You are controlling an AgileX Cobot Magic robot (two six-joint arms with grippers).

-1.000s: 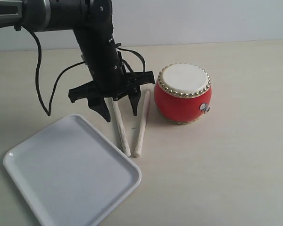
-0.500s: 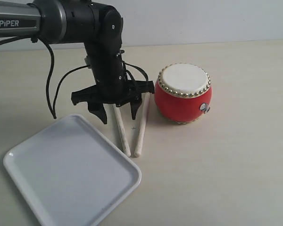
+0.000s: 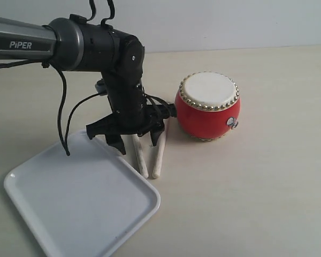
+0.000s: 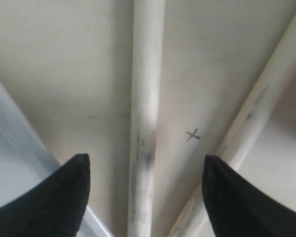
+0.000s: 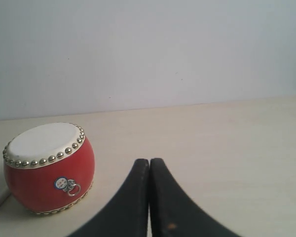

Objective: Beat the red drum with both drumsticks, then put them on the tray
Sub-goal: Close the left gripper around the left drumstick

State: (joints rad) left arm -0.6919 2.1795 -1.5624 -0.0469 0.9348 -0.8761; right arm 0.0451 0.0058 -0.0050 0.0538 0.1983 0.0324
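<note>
The red drum [image 3: 207,107] stands upright on the table; the right wrist view shows it too [image 5: 47,168]. Two drumsticks lie side by side left of it, one [image 3: 142,160] beside the tray's rim and the other [image 3: 158,158] nearer the drum. My left gripper [image 3: 137,143] is open and low over them. It straddles the left stick [image 4: 145,89], and its fingers do not touch that stick. One finger is over the other stick [image 4: 259,103]. The white tray [image 3: 80,198] lies at the front left with nothing on it. My right gripper [image 5: 149,163] is shut on nothing and stands apart from the drum.
The tray's rim [image 4: 24,138] runs close beside one left finger. A small pen cross [image 4: 192,134] marks the table between the sticks. The table top is pale, with a plain wall behind it.
The left arm has come down and forward, bringing the open gripper lower around the left drumstick. The sticks, drum and tray have not moved.
</note>
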